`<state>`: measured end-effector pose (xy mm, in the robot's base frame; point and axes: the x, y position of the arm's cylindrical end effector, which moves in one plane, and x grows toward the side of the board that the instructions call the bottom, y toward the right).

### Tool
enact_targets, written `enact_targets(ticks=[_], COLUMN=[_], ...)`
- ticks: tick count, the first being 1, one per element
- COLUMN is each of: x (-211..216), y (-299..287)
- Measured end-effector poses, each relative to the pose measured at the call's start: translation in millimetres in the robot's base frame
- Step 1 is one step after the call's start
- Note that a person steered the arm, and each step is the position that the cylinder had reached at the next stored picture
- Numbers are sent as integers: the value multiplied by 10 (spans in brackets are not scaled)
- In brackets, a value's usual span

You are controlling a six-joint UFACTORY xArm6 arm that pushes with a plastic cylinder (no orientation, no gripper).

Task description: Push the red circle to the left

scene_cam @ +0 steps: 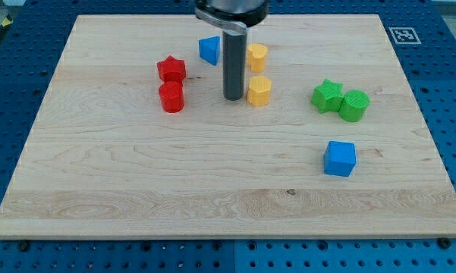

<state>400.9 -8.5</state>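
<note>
We find the red circle [171, 98] on the wooden board [136, 174], left of centre in the view, touching the red star [171, 70] just above it. Our rod carries no jaws to spread or pinch; my tip [234, 98] rests to the circle's right, apart from it, just beside the yellow hexagon [259, 90]. Another yellow block [257, 56] sits above that, a blue triangle [209, 50] left of the rod. Far right, two green blocks [341, 99] touch; a blue cube [340, 158] lies below.
</note>
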Motion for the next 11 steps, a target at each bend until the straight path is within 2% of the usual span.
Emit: enact_targets(ticks=[2, 5, 7, 8, 9, 11], x=[5, 230, -254, -259, -81, -72], y=[-621, -653, -1367, -1396, -1347, -985])
